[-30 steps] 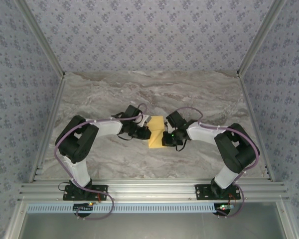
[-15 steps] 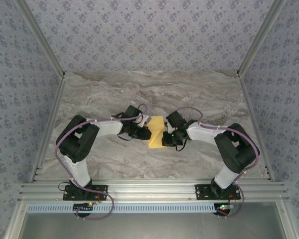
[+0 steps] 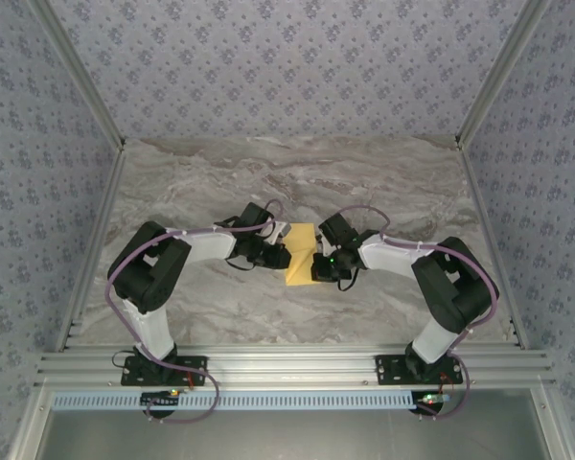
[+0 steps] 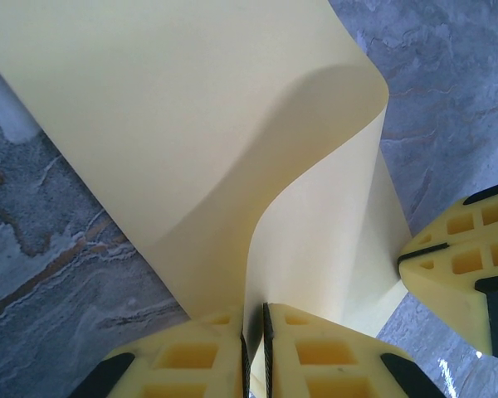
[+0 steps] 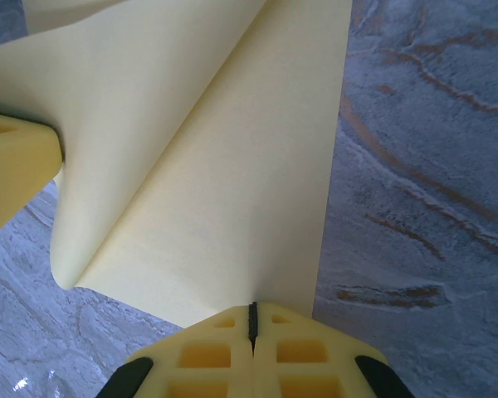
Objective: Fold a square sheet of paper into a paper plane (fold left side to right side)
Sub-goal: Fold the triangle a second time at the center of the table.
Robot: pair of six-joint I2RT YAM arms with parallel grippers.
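Yellow-orange square sheet of paper sits near the middle of the grey marble-pattern tabletop, part flat on it and part lifted into a soft curl with no sharp crease that I can see. My left gripper, just left of the tabletop's middle, has its yellow fingers pinched nearly together with the raised paper edge running down between the pads. My right gripper, just right of the middle, is clamped tight on the paper's near edge, close to its right-hand corner. From each wrist camera I see part of the opposite gripper just beside the sheet. Both arms bend inward over the tabletop. Patterned blue-grey walls close in the tabletop's far and side edges, well apart from the paper.
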